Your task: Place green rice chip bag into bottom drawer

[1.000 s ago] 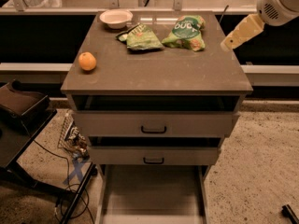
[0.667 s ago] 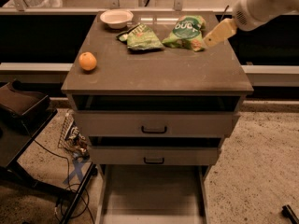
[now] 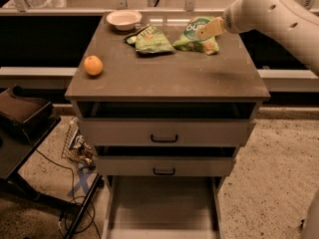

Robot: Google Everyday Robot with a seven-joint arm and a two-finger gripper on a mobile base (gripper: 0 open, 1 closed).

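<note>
Brown and dark, a bulky padded thing (image 3: 22,111) rests on a black stand at the left edge of the frame, with cables trailing over the floor below it. Right of that, an orange fruit (image 3: 93,65) sits alone near the left edge of the grey-brown desk (image 3: 164,76). At the back of the desk, upper centre-left, stands a white bowl (image 3: 123,19), and just right of it lies a flatter green bag (image 3: 152,40) with a dark edge.

The green rice chip bag (image 3: 188,34) lies at the back right of the desk, close beside the flatter bag, white lettering facing up. The tan gripper (image 3: 203,32) overlaps the bag's upper right part, reaching in at a slant from the white arm (image 3: 279,14) in the upper right of the frame. It is spread open; whether it touches the bag cannot be told.

Below the desk top, two drawers with black handles (image 3: 164,139) stand slightly open. The bottom drawer (image 3: 162,208) is pulled far out at the lower centre, showing a plain flat floor.
</note>
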